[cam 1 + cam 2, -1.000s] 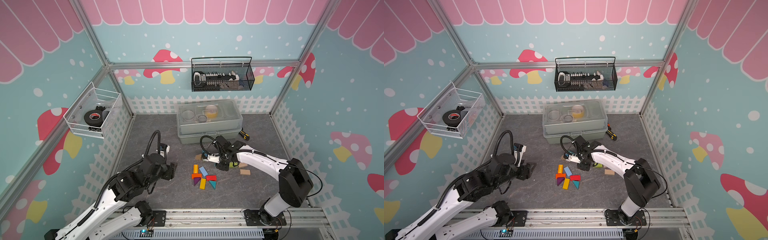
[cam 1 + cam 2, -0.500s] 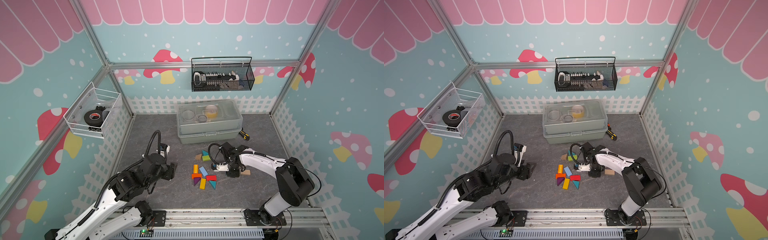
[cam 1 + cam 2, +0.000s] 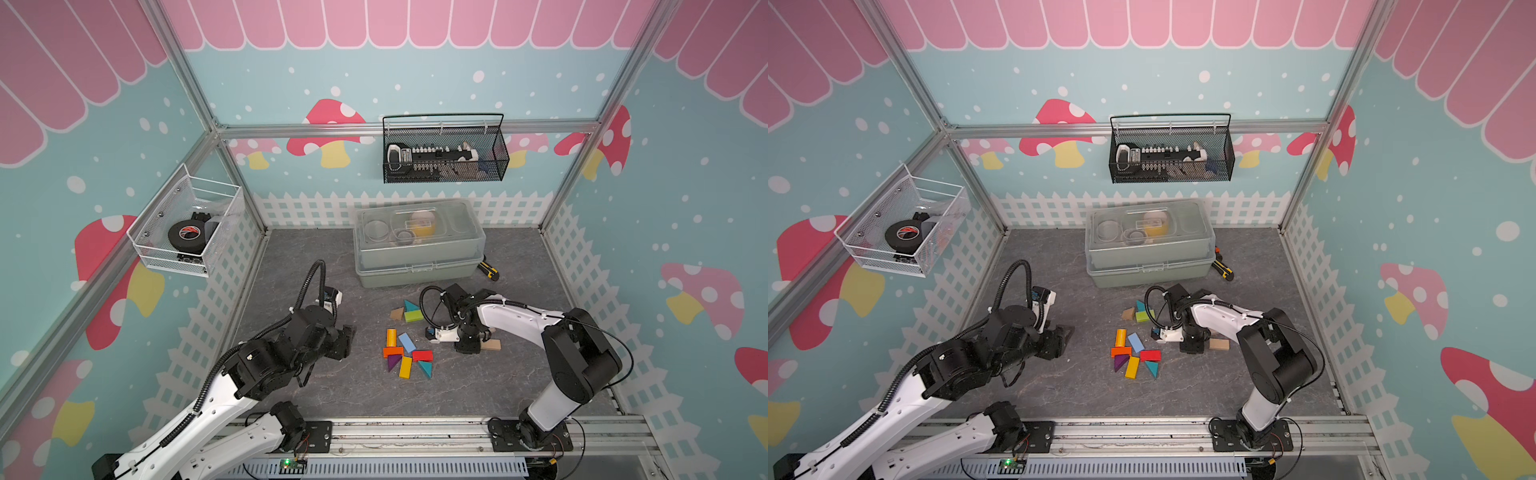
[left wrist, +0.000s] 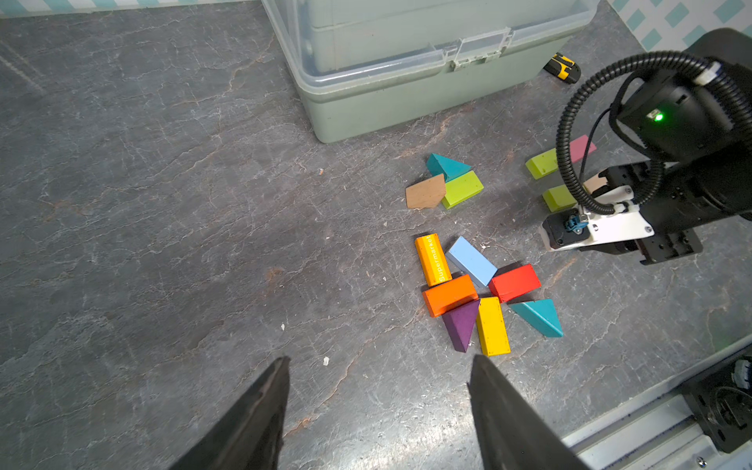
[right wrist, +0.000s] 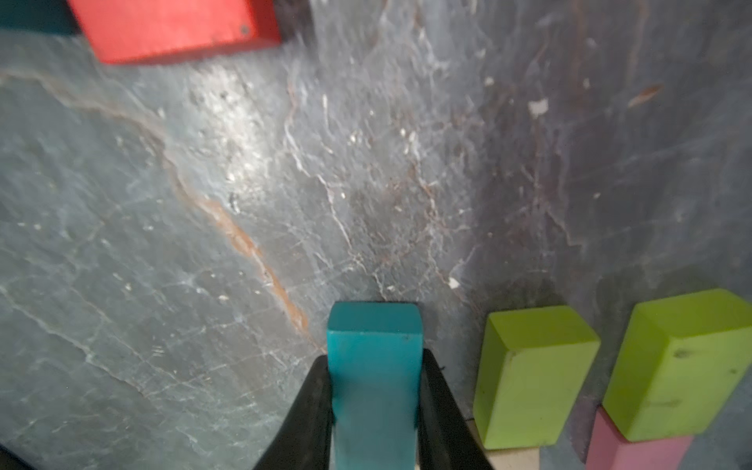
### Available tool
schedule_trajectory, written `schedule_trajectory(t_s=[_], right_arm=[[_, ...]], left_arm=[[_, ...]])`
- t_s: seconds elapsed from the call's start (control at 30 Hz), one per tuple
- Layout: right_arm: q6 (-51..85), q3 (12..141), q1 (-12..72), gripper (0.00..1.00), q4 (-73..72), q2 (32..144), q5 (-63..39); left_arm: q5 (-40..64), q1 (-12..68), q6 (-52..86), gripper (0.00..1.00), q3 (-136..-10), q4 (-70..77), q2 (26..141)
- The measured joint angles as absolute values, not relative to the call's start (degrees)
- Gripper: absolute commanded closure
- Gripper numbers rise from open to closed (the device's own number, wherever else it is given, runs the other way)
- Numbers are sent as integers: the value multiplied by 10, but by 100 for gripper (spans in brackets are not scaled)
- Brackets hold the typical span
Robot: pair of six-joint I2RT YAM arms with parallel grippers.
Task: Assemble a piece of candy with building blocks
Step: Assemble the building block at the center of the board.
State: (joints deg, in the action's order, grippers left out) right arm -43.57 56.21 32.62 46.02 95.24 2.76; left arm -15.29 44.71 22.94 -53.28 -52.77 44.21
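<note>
A cluster of building blocks lies mid-floor: orange-yellow bar, light blue, red, orange, yellow, and purple and teal triangles. Behind it sit a teal triangle, a green block and a tan piece. My right gripper is shut on a teal block just above the floor, beside two green blocks and a pink one. Left of the cluster, my left gripper is open and holds nothing.
A pale green toolbox stands at the back, with a yellow-black tool beside it. A tan block lies by the right wrist. Wall baskets hang above. The metal rail runs along the front.
My right arm has swung from the rear group of blocks to the right and toward the front, and now stands by the tan block. The left arm has not moved.
</note>
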Motion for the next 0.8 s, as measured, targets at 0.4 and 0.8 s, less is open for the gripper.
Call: schedule_trajectory(t_s=[0.4,0.8], right_arm=[[-442,562,318,75,458,956,28],[-443,560,314,60,453,963,55]], left_arm=[[-154,448,230,31,-533,-528,451],[-157,452,230,31,-533,-529,456]])
